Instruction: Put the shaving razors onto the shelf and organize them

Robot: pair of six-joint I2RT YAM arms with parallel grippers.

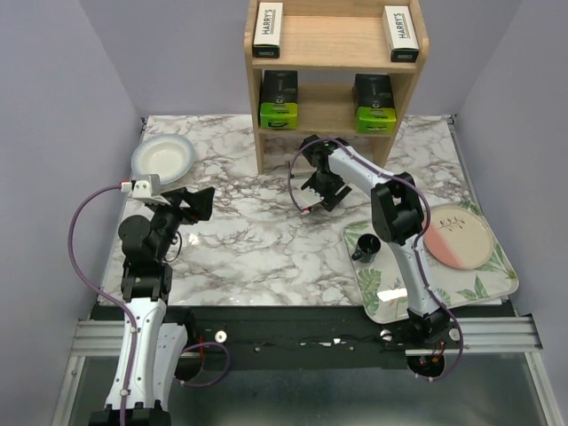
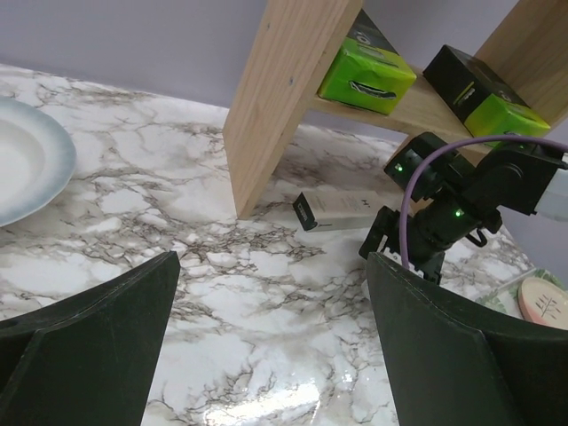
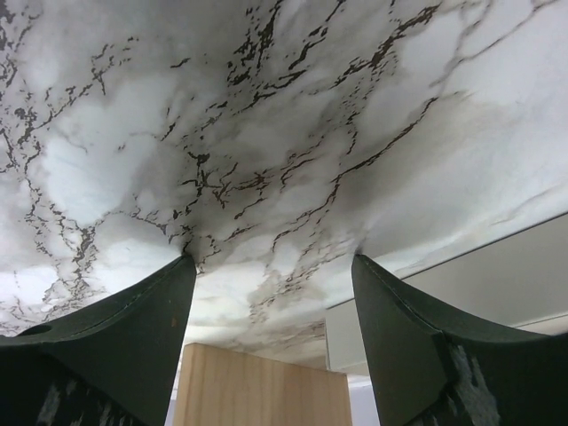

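The wooden shelf (image 1: 335, 53) stands at the back. Two HARRY'S boxes (image 1: 267, 27) (image 1: 400, 34) lie on its top tier. Two black packs with lime-green ends (image 1: 279, 99) (image 1: 374, 104) stand on the lower tier, and also show in the left wrist view (image 2: 366, 69) (image 2: 484, 93). A third HARRY'S box (image 2: 342, 211) lies flat on the marble by the shelf's side panel (image 2: 271, 98). My right gripper (image 1: 312, 197) is open, fingertips down on the marble (image 3: 275, 259), with that box (image 3: 470, 288) beside its right finger, not gripped. My left gripper (image 1: 200, 202) (image 2: 275, 293) is open and empty over the left of the table.
A white bowl (image 1: 162, 157) (image 2: 27, 160) sits at the back left. A leaf-patterned tray (image 1: 390, 306) at the right holds a black cup (image 1: 366, 248) and a pink plate (image 1: 459, 241). Purple walls close in the sides.
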